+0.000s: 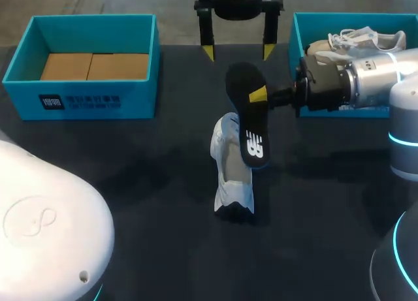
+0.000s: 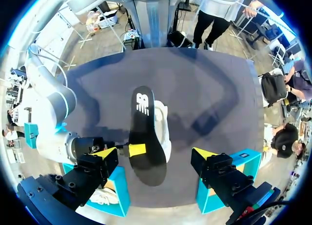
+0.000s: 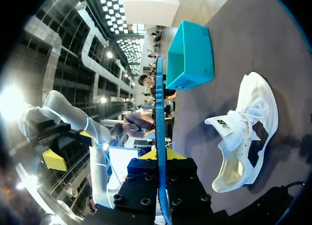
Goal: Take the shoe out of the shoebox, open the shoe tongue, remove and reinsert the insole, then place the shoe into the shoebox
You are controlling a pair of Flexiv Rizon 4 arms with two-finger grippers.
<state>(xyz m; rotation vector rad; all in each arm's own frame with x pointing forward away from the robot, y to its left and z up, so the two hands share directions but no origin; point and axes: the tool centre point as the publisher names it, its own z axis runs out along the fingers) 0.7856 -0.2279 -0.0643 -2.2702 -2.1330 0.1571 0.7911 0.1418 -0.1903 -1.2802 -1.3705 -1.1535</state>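
Presently: black insole (image 1: 251,128), clamped edge-on in right pincer (image 1: 260,94), held just above white sneaker (image 1: 228,174) on tabletop (image 1: 150,209), probably for reinsertion. Left pincer (image 1: 238,51): fingers apart, empty, hovering behind.

Where we can pass
Mid-frame, shoe (image 1: 230,169) and raised insole (image 1: 251,128) block us; bare bench (image 1: 144,160) spreads left of them and below.

Matt black insole (image 1: 251,128), white cloth shoe (image 1: 228,174), dark matt table (image 1: 130,183)
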